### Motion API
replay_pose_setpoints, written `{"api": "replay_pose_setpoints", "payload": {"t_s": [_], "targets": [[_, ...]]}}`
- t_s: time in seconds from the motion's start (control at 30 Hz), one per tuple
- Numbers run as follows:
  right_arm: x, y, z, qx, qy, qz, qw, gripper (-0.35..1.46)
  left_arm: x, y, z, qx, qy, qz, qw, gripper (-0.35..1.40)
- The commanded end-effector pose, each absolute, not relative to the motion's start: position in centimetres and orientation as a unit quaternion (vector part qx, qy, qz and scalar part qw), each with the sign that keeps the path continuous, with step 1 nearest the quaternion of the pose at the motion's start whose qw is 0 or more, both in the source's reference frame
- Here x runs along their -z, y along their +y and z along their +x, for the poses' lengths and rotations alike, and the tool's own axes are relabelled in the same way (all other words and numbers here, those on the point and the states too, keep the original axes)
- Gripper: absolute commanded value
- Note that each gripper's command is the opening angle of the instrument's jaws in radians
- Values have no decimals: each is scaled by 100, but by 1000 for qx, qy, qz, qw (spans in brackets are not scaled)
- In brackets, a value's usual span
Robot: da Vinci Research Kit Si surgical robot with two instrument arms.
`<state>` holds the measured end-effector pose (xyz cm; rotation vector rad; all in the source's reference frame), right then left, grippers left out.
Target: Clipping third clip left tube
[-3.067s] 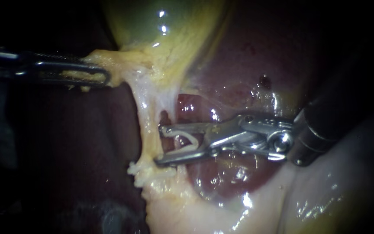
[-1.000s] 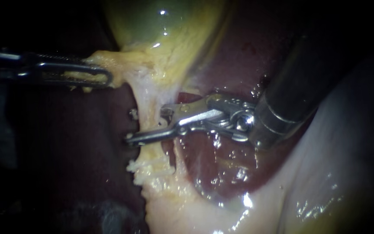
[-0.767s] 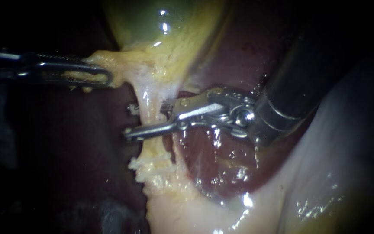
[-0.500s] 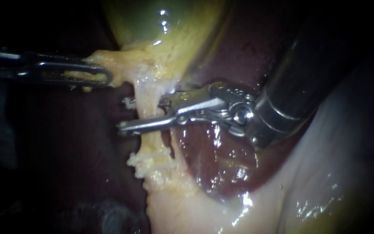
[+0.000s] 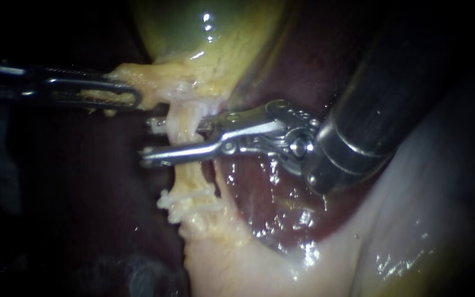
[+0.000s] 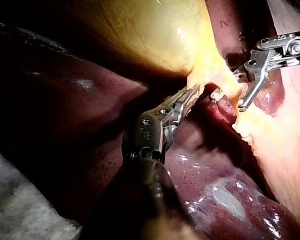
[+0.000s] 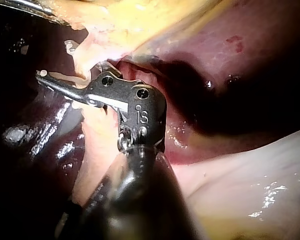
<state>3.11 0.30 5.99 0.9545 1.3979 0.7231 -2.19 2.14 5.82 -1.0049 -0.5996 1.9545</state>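
The pale left tube (image 5: 181,132) runs down from the yellow-green gallbladder (image 5: 204,33) to a fatty stump (image 5: 191,203). My right instrument (image 5: 148,141) reaches in from the upper right. Its open jaws straddle the tube, one on each side, with their tips past it over the dark hollow. The right wrist view shows the same: the right instrument (image 7: 57,62) with the tube (image 7: 85,65) between its jaws. My left instrument (image 5: 114,98) is shut on yellow tissue at the gallbladder's neck and holds it leftward, which the left wrist view confirms for the left instrument (image 6: 194,92).
Dark red liver (image 5: 281,203) lies under and behind the right instrument's joint. Pale glistening tissue (image 5: 424,220) fills the lower right. In the left wrist view, white gauze (image 6: 20,212) lies beside the liver (image 6: 65,100) near the left instrument's shaft.
The right instrument, earlier right of the tube with a white clip in its open jaws, has pushed leftward astride it and slid up toward the gallbladder. The left instrument has held still.
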Motion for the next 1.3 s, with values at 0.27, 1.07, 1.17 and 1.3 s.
{"api": "replay_pose_setpoints", "payload": {"t_s": [0.27,1.07,1.17,1.3], "targets": [[-590,31,306,-323,598,427,596,42,-582,214,-219,-779,-239,-401,418,-35],[-588,28,286,-336,573,455,593,-35,-583,214,-219,-779,-239,-401,418,-35],[-589,29,285,-334,570,456,596,-35,-583,215,-219,-779,-239,-401,418,-35],[-589,28,285,-331,566,458,600,-35,-583,215,-219,-779,-239,-401,418,-35]]}}
